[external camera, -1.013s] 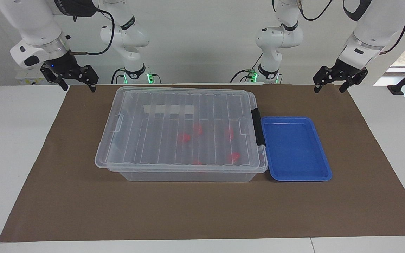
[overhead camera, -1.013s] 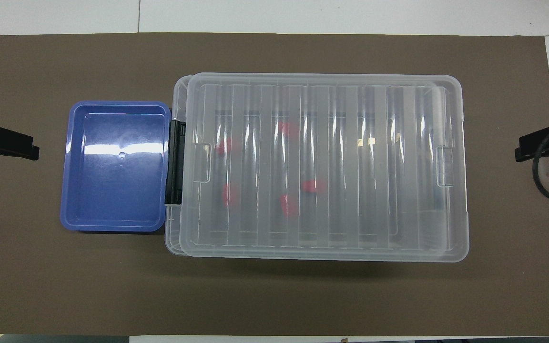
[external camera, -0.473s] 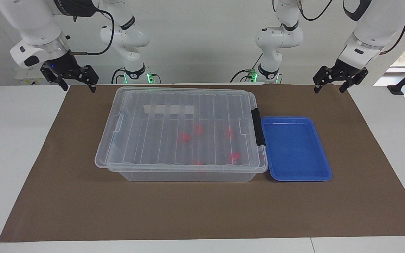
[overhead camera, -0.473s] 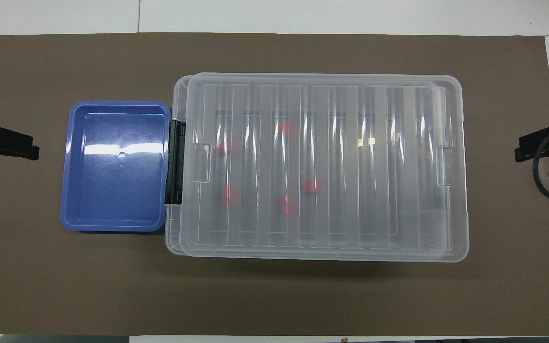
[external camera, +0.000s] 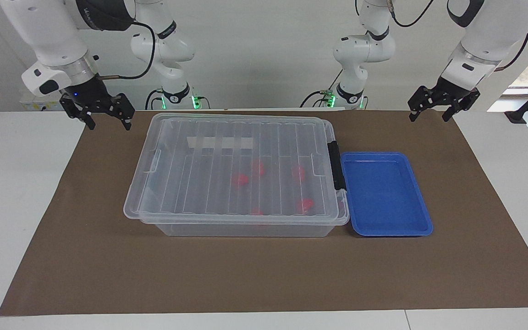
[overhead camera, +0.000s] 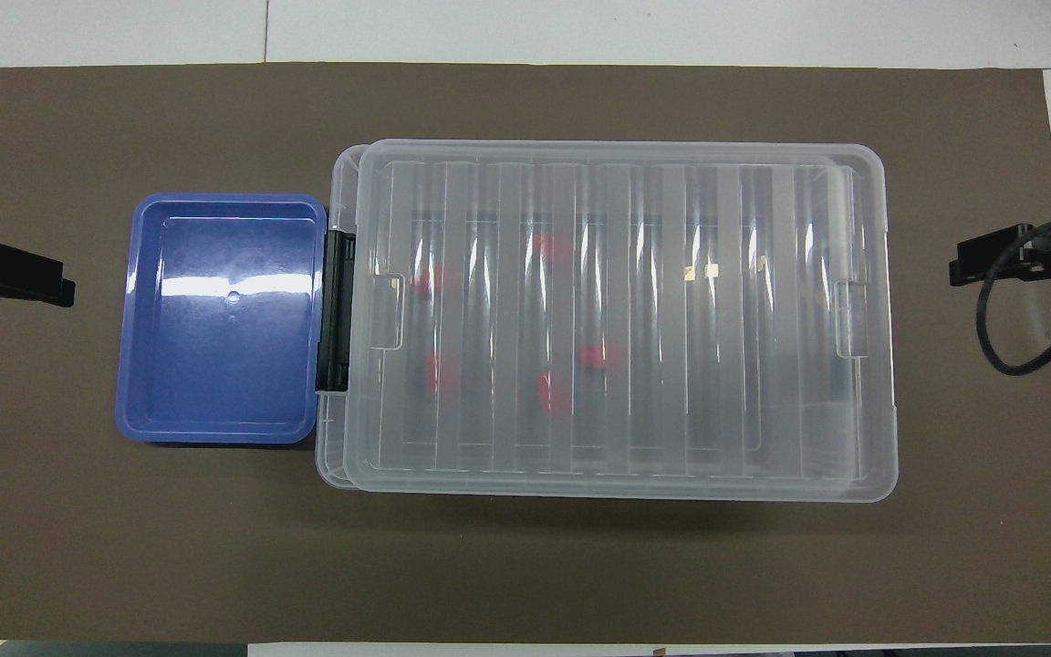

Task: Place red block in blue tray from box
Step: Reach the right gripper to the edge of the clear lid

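At the right arm's end of the desk (external camera: 39, 206), the right tool (external camera: 107, 120) hangs in the air over the edge of the brown mat (external camera: 264, 284), beside the box's corner, fingers spread apart and holding nothing. The box (external camera: 239, 178), a clear lidded bin, sits mid-mat with its ribbed lid (external camera: 241, 160) on and a black latch handle (external camera: 336, 166) at the end toward the left arm. Several red pieces show as blurs through the lid; the red block (external camera: 240, 179) lies on the box floor, in the half toward the left arm. The blue tray (external camera: 422, 201) lies empty, touching the box's latch end. Over the mat's edge at the left arm's end, the left tool (external camera: 430, 113) waits with fingers apart, empty.

The block looks light, rigid and probably smooth plastic; a pinch across its narrow sides should hold it, once the lid is off. The lid is likely light and flexible, best taken at its rim or end tab.

The ribs smear the blocks' outlines, so their exact shape, number and lie cannot be told. In the overhead view both tools are cut off by the picture's edges.
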Robot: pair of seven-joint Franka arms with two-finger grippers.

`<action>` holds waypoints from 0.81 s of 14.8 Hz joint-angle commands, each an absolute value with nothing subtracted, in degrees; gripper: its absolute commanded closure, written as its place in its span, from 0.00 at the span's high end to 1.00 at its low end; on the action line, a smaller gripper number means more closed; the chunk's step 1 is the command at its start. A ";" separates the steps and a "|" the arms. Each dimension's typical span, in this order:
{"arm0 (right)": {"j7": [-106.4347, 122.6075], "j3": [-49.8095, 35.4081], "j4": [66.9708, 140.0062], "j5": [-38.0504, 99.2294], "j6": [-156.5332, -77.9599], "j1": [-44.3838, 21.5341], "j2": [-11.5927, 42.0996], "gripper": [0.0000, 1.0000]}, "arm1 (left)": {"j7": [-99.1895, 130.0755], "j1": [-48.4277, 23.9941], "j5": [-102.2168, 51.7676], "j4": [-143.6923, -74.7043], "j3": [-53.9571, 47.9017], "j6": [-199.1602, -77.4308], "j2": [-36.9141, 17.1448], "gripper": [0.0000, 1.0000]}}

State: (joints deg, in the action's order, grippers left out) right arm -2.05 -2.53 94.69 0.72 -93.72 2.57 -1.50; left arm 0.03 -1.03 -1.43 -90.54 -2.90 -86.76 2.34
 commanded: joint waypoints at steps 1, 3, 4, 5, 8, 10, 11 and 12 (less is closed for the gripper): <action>-3.60 -2.81 100.89 1.49 -98.69 1.41 -3.34 1.00 | -0.26 0.00 -2.11 -92.29 -3.60 -86.75 3.87 1.00; -3.87 -2.81 102.73 1.49 -100.01 0.53 -2.29 1.00 | -0.26 0.00 -2.11 -92.29 -3.60 -86.84 3.87 1.00; -3.87 -2.73 104.22 1.49 -101.24 0.53 -2.02 1.00 | -0.26 0.00 -2.11 -92.29 -3.60 -86.84 3.87 1.00; -3.87 -2.72 105.80 1.49 -102.12 0.61 -1.93 1.00 | -0.26 0.00 -2.11 -92.29 -3.60 -86.75 3.87 1.00; -3.87 -2.72 110.12 1.49 -104.85 0.61 -1.93 1.00 | -0.26 0.00 -2.11 -92.29 -3.60 -86.75 3.87 1.00; -3.87 -2.72 111.35 1.41 -105.90 1.23 -1.76 1.00 | -0.26 0.00 -2.11 -92.29 -3.60 -86.84 3.87 1.00; -3.87 -2.72 112.05 1.41 -106.34 1.23 -1.67 1.00 | -0.26 0.00 -2.11 -92.29 -3.60 -86.84 3.87 1.00; -3.78 -2.64 112.58 1.32 -106.70 1.32 -1.67 1.00 | -0.26 0.00 -2.11 -92.29 -3.60 -86.75 3.87 1.00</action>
